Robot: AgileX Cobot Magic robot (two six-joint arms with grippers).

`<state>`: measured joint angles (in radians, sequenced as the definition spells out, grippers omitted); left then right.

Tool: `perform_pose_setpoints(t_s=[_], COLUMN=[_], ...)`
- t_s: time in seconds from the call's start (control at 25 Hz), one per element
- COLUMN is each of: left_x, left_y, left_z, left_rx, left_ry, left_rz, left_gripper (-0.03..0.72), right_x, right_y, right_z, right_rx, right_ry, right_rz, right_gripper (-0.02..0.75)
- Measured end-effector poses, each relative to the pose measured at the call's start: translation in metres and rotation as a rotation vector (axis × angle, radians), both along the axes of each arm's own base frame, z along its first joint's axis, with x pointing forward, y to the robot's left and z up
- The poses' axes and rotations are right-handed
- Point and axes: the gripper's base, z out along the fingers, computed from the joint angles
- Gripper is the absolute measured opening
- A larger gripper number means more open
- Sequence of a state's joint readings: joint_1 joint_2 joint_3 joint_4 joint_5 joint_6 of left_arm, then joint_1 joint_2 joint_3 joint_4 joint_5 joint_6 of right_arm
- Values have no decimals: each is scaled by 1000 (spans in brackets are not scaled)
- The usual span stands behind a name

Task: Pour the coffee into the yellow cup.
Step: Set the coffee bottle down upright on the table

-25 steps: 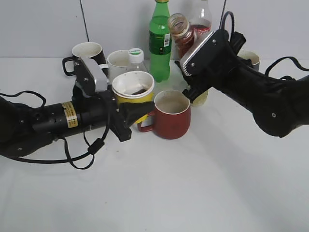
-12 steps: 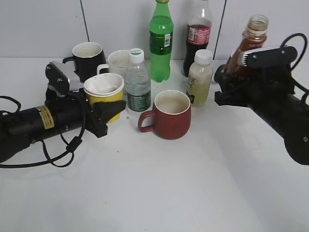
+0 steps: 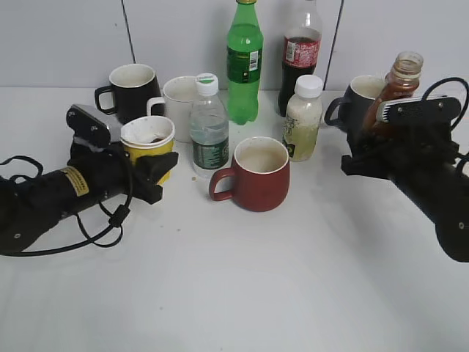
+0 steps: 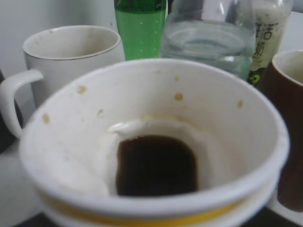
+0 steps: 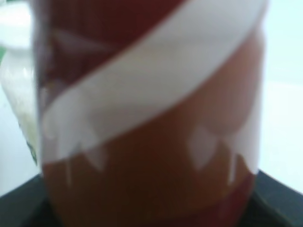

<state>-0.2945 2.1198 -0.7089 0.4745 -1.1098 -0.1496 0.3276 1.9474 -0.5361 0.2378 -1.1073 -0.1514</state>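
Closed around the yellow cup (image 3: 147, 142), the left hand (image 3: 157, 170), with the cup standing upright between its fingers and low over the worktop (image 3: 256, 293), perhaps resting on it; not possible to tell which. Inside the cup, in the left wrist view, a small dark pool of coffee at the bottom and brown splashes on the white wall (image 4: 156, 165). Just beyond this hand, a white mug (image 3: 178, 97), a black mug (image 3: 132, 84) and a clear water bottle (image 3: 209, 136); a little further to the side, a dark red mug (image 3: 258, 174), then a green bottle (image 3: 243, 62), a cola bottle (image 3: 300, 51) and a pale white-capped bottle (image 3: 303, 117). Well apart on the other side, the right hand (image 3: 381, 143) gripping the coffee (image 3: 396, 88), held leaning to the right with open neck on top, just beside another dark mug (image 3: 359, 99); fingers themselves hidden behind the arm, but in the right wrist view the bottle filling the middle of the frame, dark fingers only in the bottom corners. Pouring seems done, with only putting down left. Possible trouble from here: thin paper cup squeezed too much and liquid spilled; cup tipped against the water bottle when released; uncapped bottle knocked on the near mug and splashed.
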Motion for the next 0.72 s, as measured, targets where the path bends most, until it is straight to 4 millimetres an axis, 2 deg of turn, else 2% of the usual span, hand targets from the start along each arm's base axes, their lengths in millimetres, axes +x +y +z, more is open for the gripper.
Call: perform_pose_setpoints(t_s=[0.2, 0.44, 0.72], left_x=[9, 18, 17], left_y=[-3, -5, -3], left_z=[-6, -22, -35], left_rx=[-10, -11, -5], left_ry=[-12, 1, 33], left_rz=[-1, 11, 24], left_gripper=[328, 328, 328], right_x=[8, 11, 11], right_y=[5, 9, 9], right_z=[-14, -21, -22], right_rx=[-14, -25, -26], right_ry=[18, 17, 19], right_rz=[24, 57, 59], right_gripper=[503, 503, 503])
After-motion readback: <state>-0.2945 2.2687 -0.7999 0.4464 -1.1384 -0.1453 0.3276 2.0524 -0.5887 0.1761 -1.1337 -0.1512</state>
